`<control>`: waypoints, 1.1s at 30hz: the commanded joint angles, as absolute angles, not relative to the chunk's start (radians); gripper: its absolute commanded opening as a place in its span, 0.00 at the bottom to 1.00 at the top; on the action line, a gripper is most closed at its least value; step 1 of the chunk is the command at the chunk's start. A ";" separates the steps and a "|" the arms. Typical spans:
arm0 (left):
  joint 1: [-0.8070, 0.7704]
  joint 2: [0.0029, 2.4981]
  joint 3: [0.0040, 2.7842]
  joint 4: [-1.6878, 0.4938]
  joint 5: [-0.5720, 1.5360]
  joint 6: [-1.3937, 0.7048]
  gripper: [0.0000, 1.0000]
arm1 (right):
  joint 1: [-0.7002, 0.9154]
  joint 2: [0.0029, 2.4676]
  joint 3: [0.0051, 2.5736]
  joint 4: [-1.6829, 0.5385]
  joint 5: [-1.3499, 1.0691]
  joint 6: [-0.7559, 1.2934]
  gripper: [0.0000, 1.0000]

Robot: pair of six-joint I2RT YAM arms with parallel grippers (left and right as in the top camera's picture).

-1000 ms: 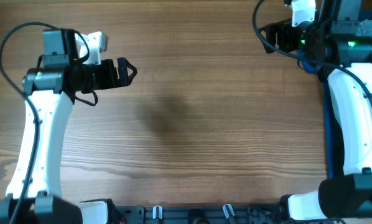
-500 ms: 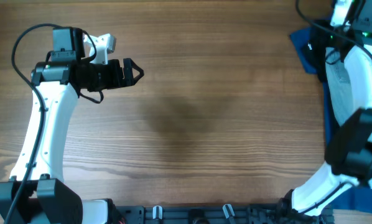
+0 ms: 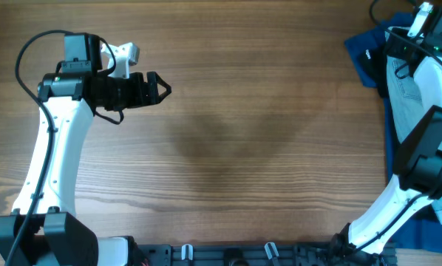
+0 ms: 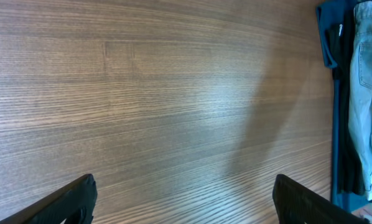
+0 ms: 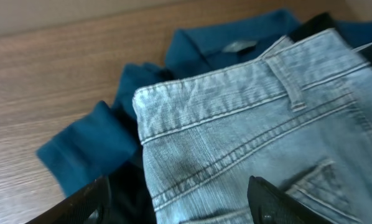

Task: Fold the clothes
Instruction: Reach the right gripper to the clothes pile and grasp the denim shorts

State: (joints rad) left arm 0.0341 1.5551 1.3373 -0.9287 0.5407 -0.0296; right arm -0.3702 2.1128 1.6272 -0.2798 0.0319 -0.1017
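The pale light-blue jeans lie on top of a clothes pile at the table's right edge, with the waistband and a belt loop showing. They also show in the overhead view (image 3: 403,83) and the left wrist view (image 4: 369,93). My right gripper (image 5: 183,208) is open just above the jeans' waistband corner, and its fingers straddle denim and black cloth. My left gripper (image 3: 159,90) is open and empty over bare wood at the far left, and its fingers show in the left wrist view (image 4: 183,205).
A royal-blue garment (image 5: 86,146) and a black garment (image 5: 127,190) lie under the jeans. The blue one also shows in the overhead view (image 3: 365,55). The right arm (image 3: 424,140) curls over the pile. The wooden table (image 3: 265,148) spreads between the arms.
The right arm has swung from the table's back right out over the clothes pile at the right edge. The left gripper shifted slightly right, then stayed still.
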 commanded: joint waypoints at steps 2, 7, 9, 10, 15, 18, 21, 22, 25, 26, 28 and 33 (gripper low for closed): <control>0.028 1.560 1.348 -0.933 0.551 -0.035 0.90 | -0.371 2.189 1.647 -0.255 0.045 -0.131 0.72; 0.028 1.573 1.346 -0.931 0.503 -0.035 0.91 | -0.371 2.233 1.647 -0.224 0.046 -0.157 0.72; 0.028 1.586 1.346 -0.927 0.503 -0.035 0.91 | -0.371 2.246 1.647 -0.216 0.046 -0.156 0.71; 0.028 1.595 1.346 -0.925 0.503 -0.035 0.91 | -0.371 2.248 1.647 -0.213 0.047 -0.155 0.65; 0.028 1.622 1.346 -0.921 0.503 -0.035 0.90 | -0.371 2.249 1.647 -0.200 0.113 -0.153 0.22; 0.028 1.626 1.346 -0.909 0.503 -0.035 0.88 | -0.371 2.249 1.647 -0.213 0.127 -0.151 0.09; 0.028 1.626 1.346 -0.886 0.503 -0.035 0.85 | -0.371 2.245 1.649 -0.235 0.138 -0.117 0.04; 0.028 1.626 1.346 -0.881 0.503 -0.035 0.84 | -0.371 2.238 1.650 -0.248 0.138 -0.101 0.04; 0.028 1.625 1.346 -0.870 0.504 -0.035 0.80 | -0.359 2.181 1.650 -0.271 0.106 -0.102 0.04; 0.028 1.625 1.346 -0.867 0.504 -0.035 0.77 | -0.352 2.152 1.651 -0.277 0.096 -0.102 0.04; 0.028 1.625 1.346 -0.855 0.504 -0.035 0.72 | -0.333 2.072 1.652 -0.302 0.045 -0.105 0.04; 0.031 1.613 1.355 -0.820 0.504 -0.035 0.48 | -0.231 1.837 1.652 -0.406 -0.125 -0.105 0.04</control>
State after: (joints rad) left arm 0.0341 1.6188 1.3373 -0.8337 0.5053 -0.0360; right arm -0.3283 2.0430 1.6371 -0.3828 0.0505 -0.1230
